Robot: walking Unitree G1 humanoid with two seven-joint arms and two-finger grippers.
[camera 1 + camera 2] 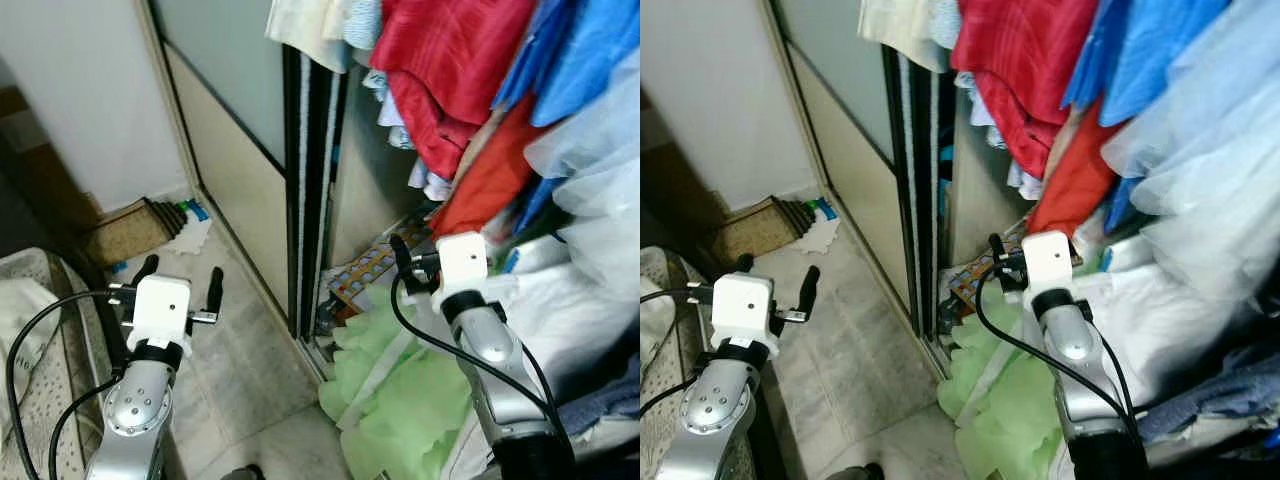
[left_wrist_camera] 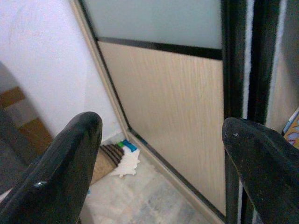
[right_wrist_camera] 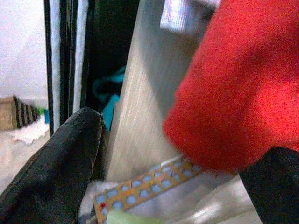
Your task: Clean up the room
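Observation:
A light green cloth (image 1: 400, 390) lies crumpled on the floor at the open wardrobe's foot. Above it hang red garments (image 1: 440, 60), an orange one (image 1: 490, 170) and blue ones (image 1: 580, 50). My right gripper (image 1: 420, 262) is open and empty, held over the green cloth and pointing into the wardrobe, just below the orange garment (image 3: 233, 93). An orange board with blue dots (image 3: 140, 189) lies on the wardrobe floor ahead of it. My left gripper (image 1: 180, 278) is open and empty above the tiled floor, facing the sliding door (image 2: 173, 102).
The wardrobe's sliding door (image 1: 240, 150) and its floor track stand between the arms. A brown mat (image 1: 130, 230) and a white rag (image 1: 195, 235) lie by the wall. A patterned mattress (image 1: 40, 330) is at the left. White plastic covers (image 1: 590, 200) bulge at the right.

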